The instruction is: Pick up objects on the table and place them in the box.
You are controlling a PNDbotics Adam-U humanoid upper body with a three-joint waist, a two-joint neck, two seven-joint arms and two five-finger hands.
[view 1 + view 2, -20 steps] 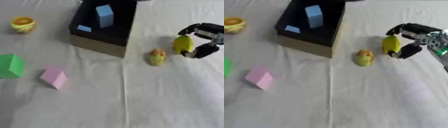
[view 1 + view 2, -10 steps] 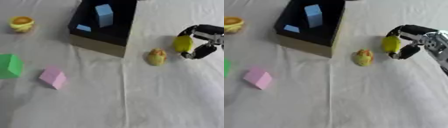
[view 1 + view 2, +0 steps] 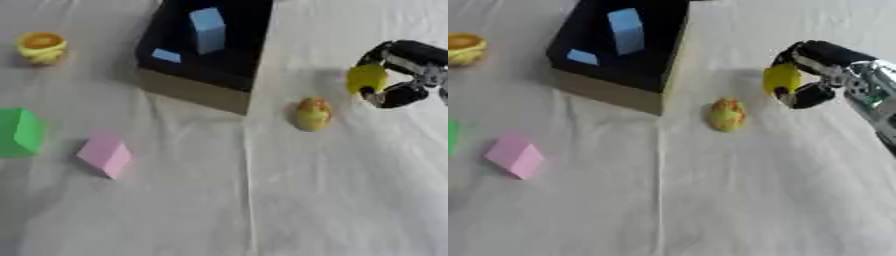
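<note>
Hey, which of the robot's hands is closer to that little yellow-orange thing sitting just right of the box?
Right. The right hand, curled round a yellow object, is up and to the right of the small yellow-orange thing, not touching it. The left hand shows in neither view.

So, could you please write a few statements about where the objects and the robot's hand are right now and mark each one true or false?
1. The right hand has its fingers curled round a yellow object. True.
2. The box is empty. False: two light blue blocks are inside it.
3. The pink block lies on the white cloth, outside the box. True.
4. The green block is stacked on the pink block. False: they lie apart on the cloth.
5. A yellow-orange fruit-like object sits between the box and the right hand. True.
</note>
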